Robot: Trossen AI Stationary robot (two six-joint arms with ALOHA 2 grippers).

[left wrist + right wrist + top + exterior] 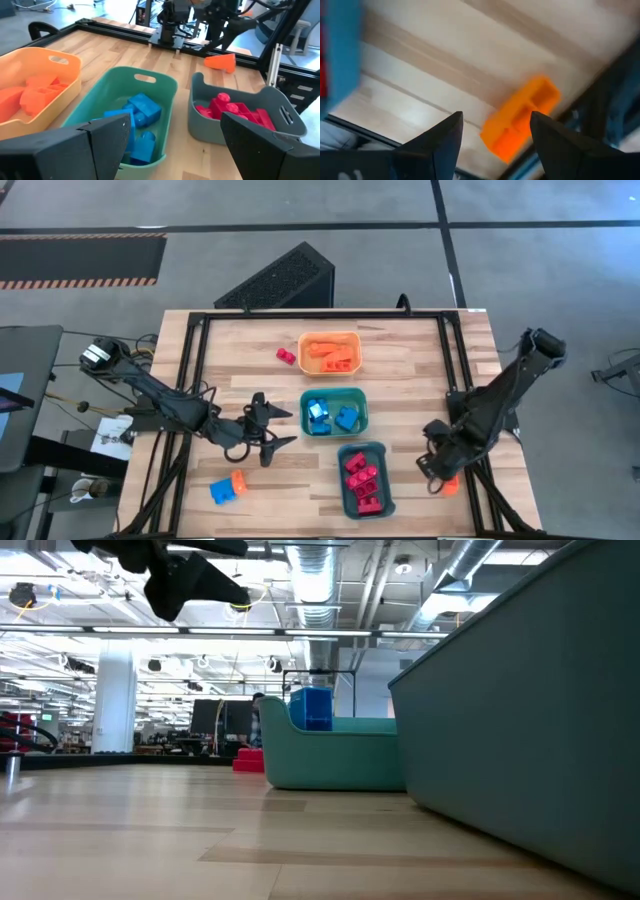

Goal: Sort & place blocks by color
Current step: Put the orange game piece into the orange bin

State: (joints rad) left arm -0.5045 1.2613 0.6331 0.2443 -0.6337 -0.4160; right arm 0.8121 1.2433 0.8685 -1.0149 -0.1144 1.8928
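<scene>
We've got the right gripper (pixel 495 132) spread wide over the loose orange block (pixel 520 119) at the lower right of the table, so next it's dropping and pinching it, while the left gripper (pixel 268 428), also spread, waits mid-left.

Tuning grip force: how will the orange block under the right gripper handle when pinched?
The orange block looks like rigid plastic, so probably stiff and light. Its smooth faces may slip. It lies flat and boxy on the table, so unlikely to roll. The right gripper is open above it.
</scene>
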